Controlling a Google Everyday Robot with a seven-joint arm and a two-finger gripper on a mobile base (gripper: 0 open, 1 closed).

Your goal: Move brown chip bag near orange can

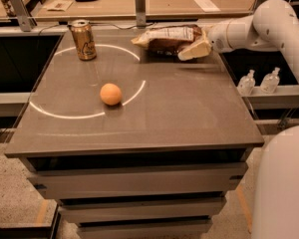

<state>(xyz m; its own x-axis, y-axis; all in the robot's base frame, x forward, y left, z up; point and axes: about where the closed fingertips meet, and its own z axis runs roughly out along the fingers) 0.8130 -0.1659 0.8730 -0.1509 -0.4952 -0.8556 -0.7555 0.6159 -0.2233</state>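
1. The crinkly brown chip bag (165, 39) lies on its side at the far edge of the table, right of centre. Its long axis runs left to right, roughly parallel to that far edge.
2. Its left end tapers to a pale yellow sealed edge pointing toward the can. Its right end meets the gripper.
3. The bag's top face shows a white label panel with small lettering. The lower part is dark brown and shaded.
4. The cream-coloured gripper (192, 50) sits at the bag's right end, touching it on the near side. I cannot tell whether the jaws are apart or clamped on the bag.
5. The white robot arm (249, 29) reaches in from the right, level with the bag.
6. The small metallic orange can (83, 40) stands upright at the far left of the table, well apart from the bag.
7. A round orange fruit (110, 93) rests nearer the middle, in front of the gap between can and bag.
8. The flat grey table (189, 113) carries a thin white ring (65, 115) that circles the fruit.
9. 2 small clear bottles (247, 82) stand on a ledge to the table's right.
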